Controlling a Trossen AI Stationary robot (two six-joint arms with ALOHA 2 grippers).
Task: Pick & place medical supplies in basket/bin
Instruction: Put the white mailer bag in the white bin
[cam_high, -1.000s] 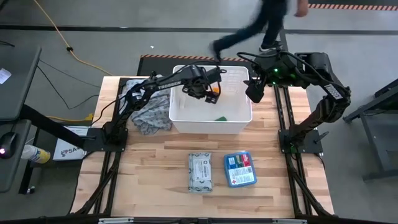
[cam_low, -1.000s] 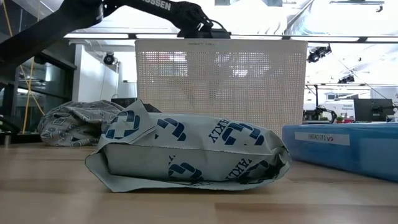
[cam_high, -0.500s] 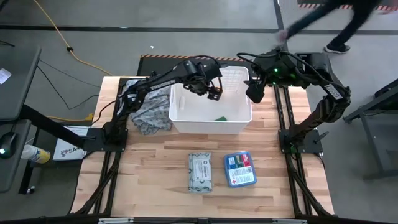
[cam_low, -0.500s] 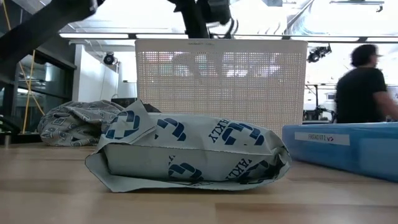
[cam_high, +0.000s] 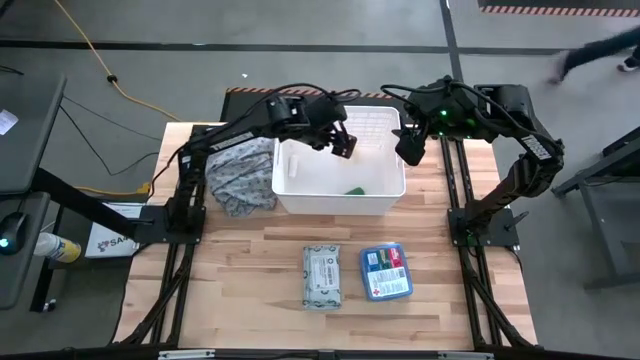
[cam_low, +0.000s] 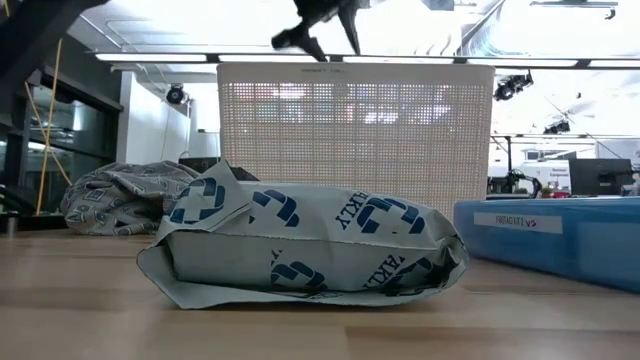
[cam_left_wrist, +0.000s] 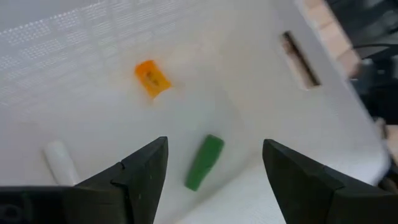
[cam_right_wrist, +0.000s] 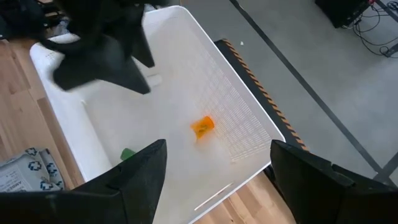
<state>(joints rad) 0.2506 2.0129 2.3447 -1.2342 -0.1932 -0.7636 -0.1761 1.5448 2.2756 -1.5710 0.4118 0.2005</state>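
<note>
The white basket (cam_high: 340, 206) stands at the table's far middle. On its floor lie an orange bottle (cam_left_wrist: 151, 78), a green tube (cam_left_wrist: 204, 162) and a white tube (cam_left_wrist: 60, 160). My left gripper (cam_high: 343, 143) hangs open and empty above the basket's far part, over these items. My right gripper (cam_high: 410, 150) waits open above the basket's far right corner, holding nothing. A grey-white wipes pack (cam_high: 322, 276) and a blue box (cam_high: 386, 271) lie flat side by side on the near part of the table.
A grey patterned cloth heap (cam_high: 240, 175) lies against the basket's left wall. The basket's perforated near wall (cam_low: 355, 130) rises behind the wipes pack (cam_low: 300, 245) and the blue box (cam_low: 550, 235). Bare wood lies left and right of these two.
My left gripper has risen from inside the basket to above its rim, drifting slightly toward the table's right edge and tipping closer to level, its fingers open throughout. A person beyond the far edge has walked off to the right.
</note>
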